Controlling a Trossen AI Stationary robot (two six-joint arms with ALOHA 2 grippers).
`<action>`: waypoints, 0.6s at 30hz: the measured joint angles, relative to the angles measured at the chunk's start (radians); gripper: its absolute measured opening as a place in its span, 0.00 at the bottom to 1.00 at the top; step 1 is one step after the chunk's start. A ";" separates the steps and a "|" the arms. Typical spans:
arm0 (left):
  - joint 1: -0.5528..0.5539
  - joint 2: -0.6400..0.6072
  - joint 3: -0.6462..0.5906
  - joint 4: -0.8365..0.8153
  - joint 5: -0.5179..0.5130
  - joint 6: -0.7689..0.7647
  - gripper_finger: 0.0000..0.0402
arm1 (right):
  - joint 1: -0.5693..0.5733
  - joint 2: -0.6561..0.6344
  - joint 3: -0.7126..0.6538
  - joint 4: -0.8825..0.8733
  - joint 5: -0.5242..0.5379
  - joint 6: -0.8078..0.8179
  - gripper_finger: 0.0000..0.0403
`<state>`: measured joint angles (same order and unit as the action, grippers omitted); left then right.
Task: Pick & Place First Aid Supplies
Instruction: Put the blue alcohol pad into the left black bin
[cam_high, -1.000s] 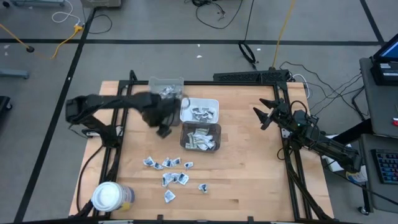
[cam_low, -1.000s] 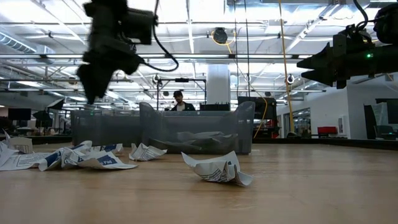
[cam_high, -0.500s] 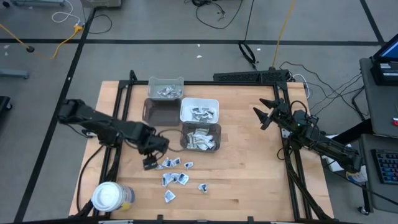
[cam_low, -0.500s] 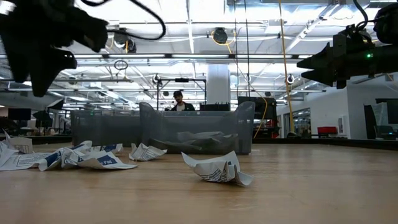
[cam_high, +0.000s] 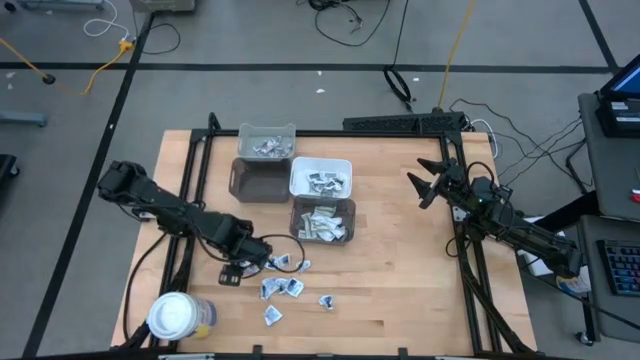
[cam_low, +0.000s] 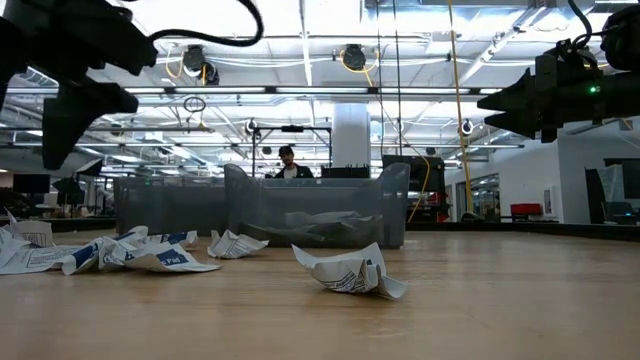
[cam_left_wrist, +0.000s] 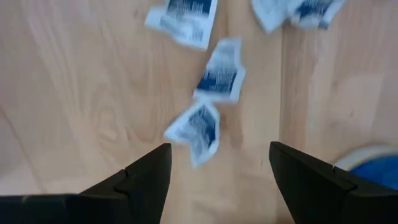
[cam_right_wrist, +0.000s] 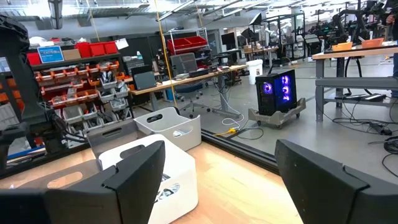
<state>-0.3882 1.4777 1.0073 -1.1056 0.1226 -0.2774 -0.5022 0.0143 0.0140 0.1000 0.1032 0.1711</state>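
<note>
Left gripper (cam_left_wrist: 214, 171) spread, empty, hovering over loose packets (cam_high: 285, 285) scattered at 6 o'clock of the bins (cam_high: 322, 221) on the surface (cam_high: 400, 290); nearest packet (cam_left_wrist: 198, 129) crumpled and off-centre, so fingers may pinch an edge or drag neighbours; right gripper (cam_high: 425, 183) parked spread at 3 o'clock.

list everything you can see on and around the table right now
loose packets: about eight, white with blue print, scattered on the wood in front of the bins
bins: four; two grey and one white hold packets, one dark grey looks empty; clustered at the table's far middle
jar: one, white lid, near left corner
table: one, light wood, black frame
person: one, far behind the bins, in the low view
left pincer: open, low over the packets at their left edge
right pincer: open, waiting above the table's right side
</note>
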 joint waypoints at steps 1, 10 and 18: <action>-0.001 0.013 0.000 0.023 -0.001 -0.006 0.69 | 0.000 0.000 0.000 0.000 0.000 0.000 0.74; -0.029 0.134 0.000 0.159 0.003 -0.030 0.67 | 0.000 0.000 0.000 0.000 0.000 0.000 0.74; -0.034 0.225 -0.024 0.229 0.018 -0.039 0.62 | 0.000 0.000 0.000 0.000 0.000 0.000 0.74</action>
<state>-0.4221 1.7027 0.9834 -0.8762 0.1407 -0.3167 -0.5022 0.0143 0.0143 0.1001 0.1032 0.1711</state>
